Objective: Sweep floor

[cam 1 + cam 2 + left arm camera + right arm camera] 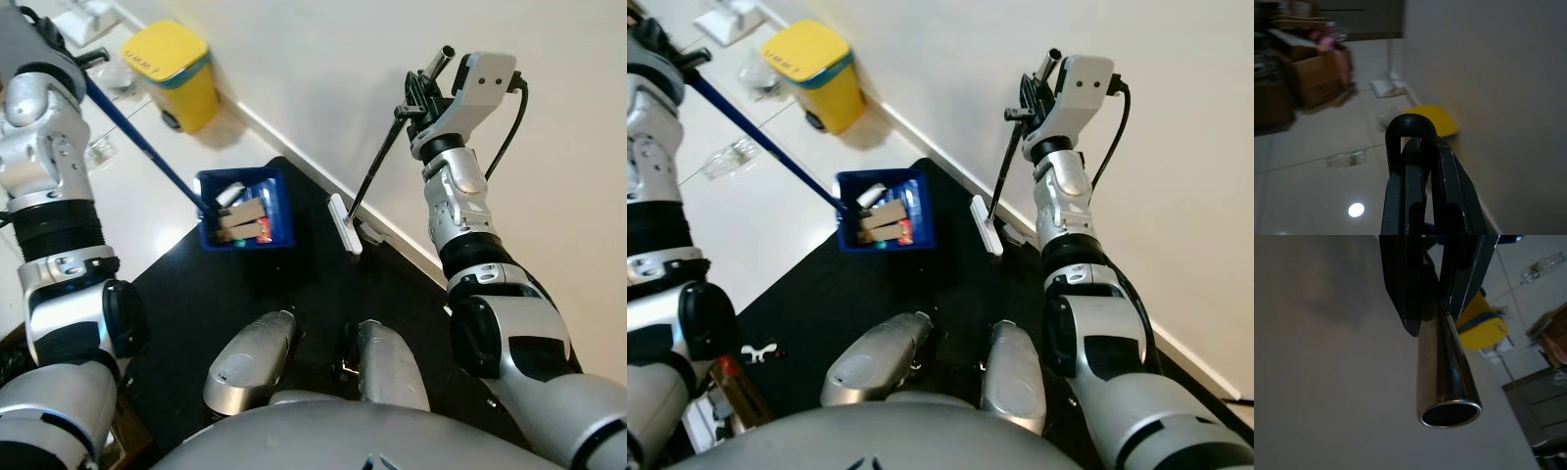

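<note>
Right tool (423,96) pinching thin metal broom handle (377,162); white broom head (344,224) on black mat (196,294) by wall. Left tool (666,59) clamped on blue dustpan handle (147,152); blue dustpan (245,209), litter inside, on mat. Yellow bin (176,70) near wall.

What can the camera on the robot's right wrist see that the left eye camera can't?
Right wrist view: the open end of the shiny metal handle tube, clamped in the right tool. Left eye view: the blue dustpan holding scraps, the white broom head on the black mat, and the left tool's blue pole. Both: the yellow bin by the wall.
</note>
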Motion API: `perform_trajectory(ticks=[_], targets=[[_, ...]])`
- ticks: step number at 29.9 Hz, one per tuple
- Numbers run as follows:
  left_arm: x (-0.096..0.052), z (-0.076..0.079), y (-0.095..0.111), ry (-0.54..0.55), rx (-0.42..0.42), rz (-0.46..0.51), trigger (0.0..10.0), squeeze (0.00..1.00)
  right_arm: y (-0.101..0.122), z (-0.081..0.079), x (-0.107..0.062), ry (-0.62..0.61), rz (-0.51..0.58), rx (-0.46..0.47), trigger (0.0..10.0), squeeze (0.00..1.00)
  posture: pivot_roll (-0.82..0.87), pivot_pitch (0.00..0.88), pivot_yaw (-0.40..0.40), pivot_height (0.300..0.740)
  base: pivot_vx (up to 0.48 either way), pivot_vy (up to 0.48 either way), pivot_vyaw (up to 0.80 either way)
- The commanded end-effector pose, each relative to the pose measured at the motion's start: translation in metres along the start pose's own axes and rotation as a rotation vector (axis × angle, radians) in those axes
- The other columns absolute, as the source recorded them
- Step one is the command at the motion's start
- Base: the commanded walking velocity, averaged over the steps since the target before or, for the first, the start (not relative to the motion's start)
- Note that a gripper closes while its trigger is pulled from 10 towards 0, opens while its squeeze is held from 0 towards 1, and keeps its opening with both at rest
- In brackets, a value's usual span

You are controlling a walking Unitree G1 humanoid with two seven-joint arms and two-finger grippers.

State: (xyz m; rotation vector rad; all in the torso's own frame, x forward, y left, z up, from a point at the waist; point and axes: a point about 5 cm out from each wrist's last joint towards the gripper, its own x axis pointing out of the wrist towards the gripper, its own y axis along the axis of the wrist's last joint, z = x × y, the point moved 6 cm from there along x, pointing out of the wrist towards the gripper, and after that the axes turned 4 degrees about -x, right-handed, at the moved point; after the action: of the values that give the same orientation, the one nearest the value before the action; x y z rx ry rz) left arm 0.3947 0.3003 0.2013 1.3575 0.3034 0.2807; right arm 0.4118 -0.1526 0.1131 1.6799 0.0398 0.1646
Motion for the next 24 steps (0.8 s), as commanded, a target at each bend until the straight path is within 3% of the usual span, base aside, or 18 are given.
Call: perform_trajectory(ticks=[1, 24], targets=[[0.002, -0.0039, 0.0177, 0.009, -0.002, 0.044, 10.0, 0.0, 0.0135, 0.0047, 0.0034, -0.012, 0.054, -0.009, 10.0, 0.0, 0.25, 0.0, -0.007, 0.74, 0.0, 0.0, 0.77], [0.0043, 0.0031, 0.0232, 0.003, -0.035, 0.055, 10.0, 0.0, 0.0134, 0.0038, 0.0036, -0.007, 0.055, -0.005, 10.0, 0.0, 0.25, 0.0, -0.007, 0.74, 0.0, 0.0, 0.76]])
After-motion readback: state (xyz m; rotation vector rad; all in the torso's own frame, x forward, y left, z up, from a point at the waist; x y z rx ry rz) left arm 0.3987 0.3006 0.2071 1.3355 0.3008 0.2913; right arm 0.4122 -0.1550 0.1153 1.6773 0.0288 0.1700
